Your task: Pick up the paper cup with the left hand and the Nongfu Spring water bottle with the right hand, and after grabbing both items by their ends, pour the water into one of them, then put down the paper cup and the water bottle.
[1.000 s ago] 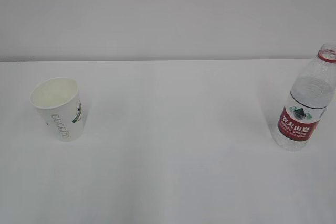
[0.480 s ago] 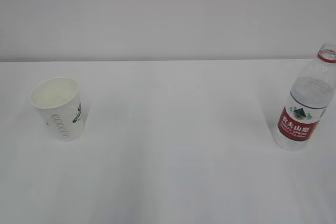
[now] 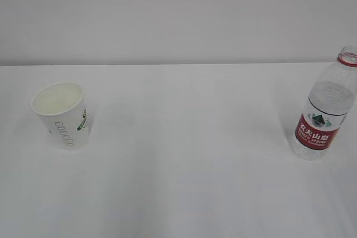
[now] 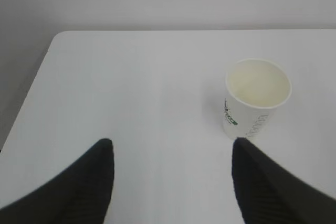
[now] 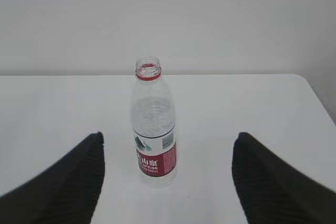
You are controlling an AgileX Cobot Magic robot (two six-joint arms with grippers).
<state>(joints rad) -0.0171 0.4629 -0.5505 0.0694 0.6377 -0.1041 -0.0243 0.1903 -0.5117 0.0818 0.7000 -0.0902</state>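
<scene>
The paper cup [image 3: 61, 114] stands upright at the table's left, white with green lettering, and looks empty; the left wrist view shows the paper cup [image 4: 256, 98] ahead and to the right. My left gripper [image 4: 172, 148] is open, short of the cup, with its right finger [image 4: 257, 177] just below the cup's base. The Nongfu Spring water bottle [image 3: 324, 107] stands uncapped at the right edge, clear with a red label. In the right wrist view the bottle [image 5: 153, 124] is ahead, left of centre between the fingers. My right gripper [image 5: 168, 142] is open and empty. Neither arm shows in the exterior view.
The white table [image 3: 184, 154] ends at a plain wall behind. Its left edge and rounded far corner [image 4: 55, 38] appear in the left wrist view, the right edge [image 5: 315, 93] in the right wrist view.
</scene>
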